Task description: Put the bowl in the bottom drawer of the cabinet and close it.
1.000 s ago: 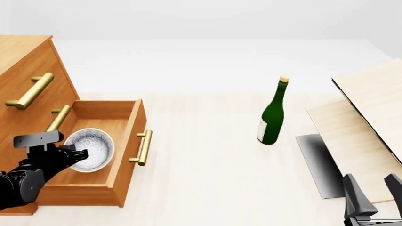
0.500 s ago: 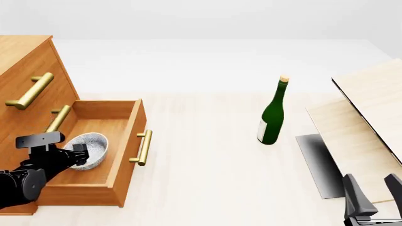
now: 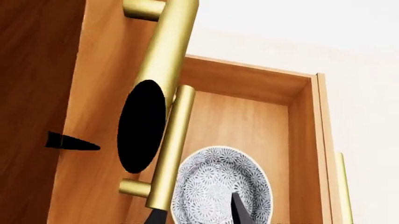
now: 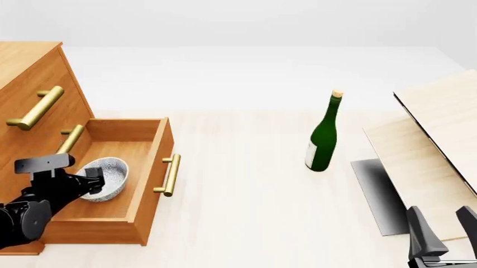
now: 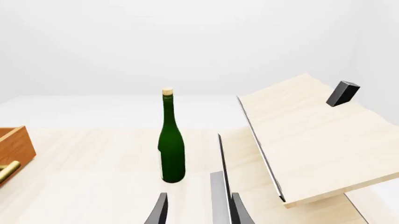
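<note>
Resting on the floor of the pulled-out bottom drawer (image 4: 142, 184) of the cabinet (image 4: 30, 72), the bowl (image 4: 104, 177) lies free between the spread fingers of the left tool (image 4: 89, 180), judged released so the drawer can be shut.
</note>
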Robot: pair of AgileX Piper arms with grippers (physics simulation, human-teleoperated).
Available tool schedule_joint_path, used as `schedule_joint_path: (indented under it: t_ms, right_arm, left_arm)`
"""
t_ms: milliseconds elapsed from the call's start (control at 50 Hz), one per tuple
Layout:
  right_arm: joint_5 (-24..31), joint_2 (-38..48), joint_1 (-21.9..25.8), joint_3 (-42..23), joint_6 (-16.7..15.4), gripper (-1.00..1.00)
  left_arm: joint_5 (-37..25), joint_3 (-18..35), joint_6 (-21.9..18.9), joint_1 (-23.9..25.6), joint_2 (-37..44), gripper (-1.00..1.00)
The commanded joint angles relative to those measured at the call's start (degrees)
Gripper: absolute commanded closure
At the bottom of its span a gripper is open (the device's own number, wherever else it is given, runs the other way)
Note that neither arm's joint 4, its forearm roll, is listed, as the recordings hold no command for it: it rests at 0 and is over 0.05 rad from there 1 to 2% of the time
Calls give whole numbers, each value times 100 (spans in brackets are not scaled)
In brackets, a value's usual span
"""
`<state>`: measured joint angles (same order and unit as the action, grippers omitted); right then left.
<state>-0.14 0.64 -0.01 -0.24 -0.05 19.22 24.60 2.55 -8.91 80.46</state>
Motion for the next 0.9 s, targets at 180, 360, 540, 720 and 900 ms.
schedule_joint_path:
  t_ms: [180, 360, 540, 720, 900]
  right_arm:
    - [0, -1, 0, 0, 1, -100]
    - [1, -3, 1, 0, 1, -100]
    - [0, -1, 0, 0, 1, -100]
    - [0, -2, 0, 0, 2, -100]
    - [0, -1, 0, 0, 0, -100]
  left_arm:
    - [-295, -82, 39, 108, -630, -100]
    - [-499, -81, 102, 220, -871, -100]
    - [-692, -111, 149, 345, -1148, -100]
    - [-855, -105, 172, 451, -1409, -100]
    - [-976, -107, 160, 512, -1643, -100]
